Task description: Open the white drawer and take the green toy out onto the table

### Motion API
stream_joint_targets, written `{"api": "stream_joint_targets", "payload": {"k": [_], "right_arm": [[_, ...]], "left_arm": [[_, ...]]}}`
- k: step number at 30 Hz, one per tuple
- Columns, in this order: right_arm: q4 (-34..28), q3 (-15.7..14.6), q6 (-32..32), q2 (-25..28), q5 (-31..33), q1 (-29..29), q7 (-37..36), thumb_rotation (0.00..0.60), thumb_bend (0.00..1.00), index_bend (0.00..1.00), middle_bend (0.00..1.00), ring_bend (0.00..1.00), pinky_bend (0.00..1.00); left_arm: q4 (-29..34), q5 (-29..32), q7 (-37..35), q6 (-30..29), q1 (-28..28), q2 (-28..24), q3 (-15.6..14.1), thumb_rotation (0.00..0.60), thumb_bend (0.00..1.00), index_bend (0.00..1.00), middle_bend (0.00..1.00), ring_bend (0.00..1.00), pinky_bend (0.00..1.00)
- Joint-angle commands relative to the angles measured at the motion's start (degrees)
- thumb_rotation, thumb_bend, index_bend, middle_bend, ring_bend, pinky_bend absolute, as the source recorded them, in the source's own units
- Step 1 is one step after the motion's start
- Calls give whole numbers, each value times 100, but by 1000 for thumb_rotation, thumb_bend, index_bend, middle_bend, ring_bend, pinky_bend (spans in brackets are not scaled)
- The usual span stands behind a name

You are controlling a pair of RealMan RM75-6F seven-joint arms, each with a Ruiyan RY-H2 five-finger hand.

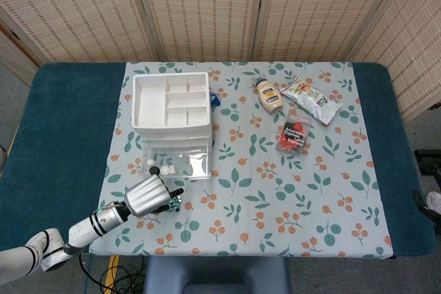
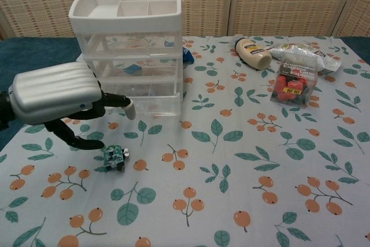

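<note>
The white drawer unit [image 1: 170, 109] stands at the back left of the floral cloth, its clear bottom drawer [image 1: 178, 163] pulled out toward me with small white bits inside. The green toy [image 2: 114, 157] lies on the cloth in front of the unit; in the head view the green toy [image 1: 172, 204] shows just right of my fingers. My left hand [image 2: 58, 101] hovers over and left of the toy, fingers spread and curved down, one dark fingertip [image 2: 92, 144] close beside the toy but not gripping it. My right hand shows partly at the right edge of the head view.
A mayonnaise bottle [image 1: 269, 96], a snack packet [image 1: 311, 100] and a red-filled pouch [image 1: 292, 136] lie at the back right. A small blue item [image 1: 215, 98] sits by the unit's right side. The cloth's near edge [image 1: 275, 253] runs in front of the toy.
</note>
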State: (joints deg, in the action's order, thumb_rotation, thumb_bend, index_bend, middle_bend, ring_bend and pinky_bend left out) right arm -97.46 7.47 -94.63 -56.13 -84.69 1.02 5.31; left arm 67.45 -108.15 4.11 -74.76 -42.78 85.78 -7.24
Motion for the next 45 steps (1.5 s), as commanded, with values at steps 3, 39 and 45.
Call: {"api": "stream_joint_targets", "payload": {"k": [3,39,45], "right_arm": [[-14,2,11,13,-19,-11,8,600,328,277,299,198,297],[494,-263,993,-278,-169,-438,-812,600,341,277,299,198,297],[531,-311,1009,-301,-251,-464,-979,600,342,277,299,198,297]], "left_arm": [[441,252,2,-455,243,-374,289,600,226,334,937,1000,1000],[2604,3347,1377,-1152,2710,-1873,935,600,226,276,500,491,594],[2832,3124,1510,-1426,3004,-1879,805,600,226,277,500,499,583]]}}
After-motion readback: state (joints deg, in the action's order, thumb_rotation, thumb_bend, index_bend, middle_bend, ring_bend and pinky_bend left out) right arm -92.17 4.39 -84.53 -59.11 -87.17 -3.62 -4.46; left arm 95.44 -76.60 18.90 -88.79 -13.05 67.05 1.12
